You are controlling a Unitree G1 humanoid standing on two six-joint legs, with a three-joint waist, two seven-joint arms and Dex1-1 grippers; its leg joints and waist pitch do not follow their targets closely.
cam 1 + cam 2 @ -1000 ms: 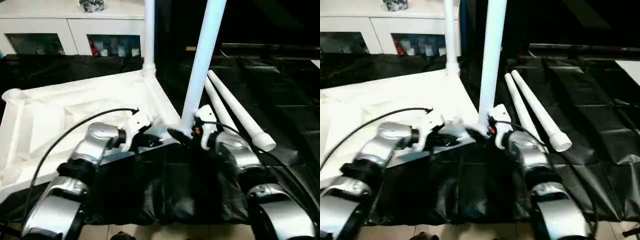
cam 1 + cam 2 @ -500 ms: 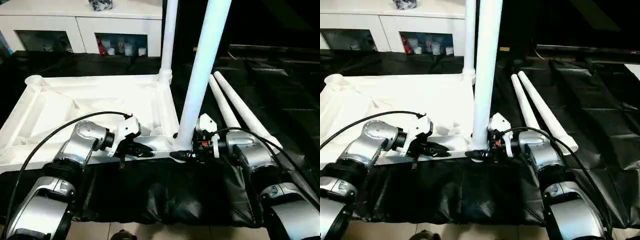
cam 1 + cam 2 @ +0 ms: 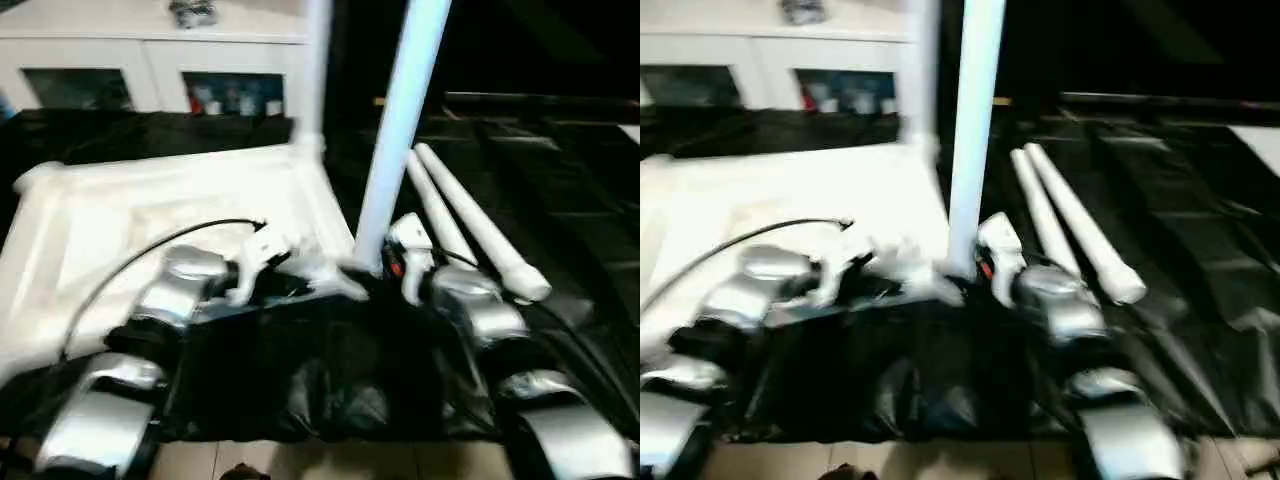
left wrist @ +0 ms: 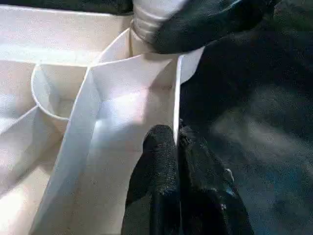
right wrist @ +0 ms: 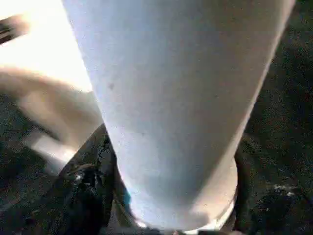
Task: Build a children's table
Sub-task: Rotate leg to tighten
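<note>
The white tabletop lies upside down on the left, ribbed side up. One leg stands in its far right corner socket. A second leg rises from the near right corner socket, and my right gripper hugs its base, a black finger on each side of the tube. Two more legs lie loose on the black sheet to the right. My left gripper is shut on the thin near rim wall beside that corner.
A white cabinet with glass doors stands along the back. A black sheet covers the floor to the right and in front of the tabletop. Pale floor shows at the near edge.
The head views have swung and tilted. My right gripper's fingers have drawn in around the base of the near leg. The left gripper has kept its pinch on the rim.
</note>
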